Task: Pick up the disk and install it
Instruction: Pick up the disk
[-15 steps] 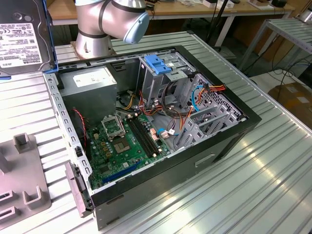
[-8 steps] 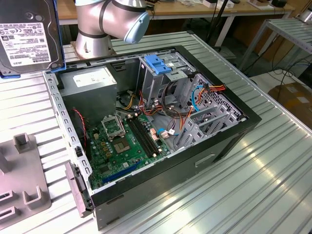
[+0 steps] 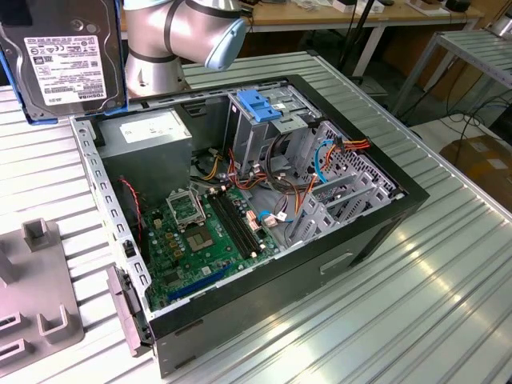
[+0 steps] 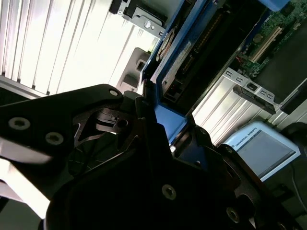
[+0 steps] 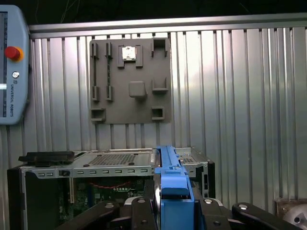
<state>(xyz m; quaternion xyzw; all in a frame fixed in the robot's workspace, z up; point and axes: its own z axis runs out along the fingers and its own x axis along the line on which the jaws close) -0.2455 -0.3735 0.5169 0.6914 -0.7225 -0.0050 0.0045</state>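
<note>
The disk (image 3: 60, 56), a silver-grey hard drive with a white label and a light-blue bracket, hangs upright in the air at the exterior view's upper left, above and beside the open computer case (image 3: 384, 232). In the first wrist view my gripper (image 5: 173, 205) is shut on the disk's blue bracket edge (image 5: 171, 179), with black fingers (image 5: 141, 211) on either side. The second wrist view shows the same grip (image 4: 168, 127) on the disk (image 4: 192, 52). The case lies below the held disk in the first wrist view.
Inside the case stand a silver drive cage with a blue tab (image 3: 260, 108), a grey power-supply box (image 3: 152, 144), the motherboard (image 3: 200, 240) and loose cables (image 3: 320, 160). A grey fixture plate (image 3: 32, 312) lies at the exterior view's left. A teach pendant (image 5: 12, 62) rests on the ribbed table.
</note>
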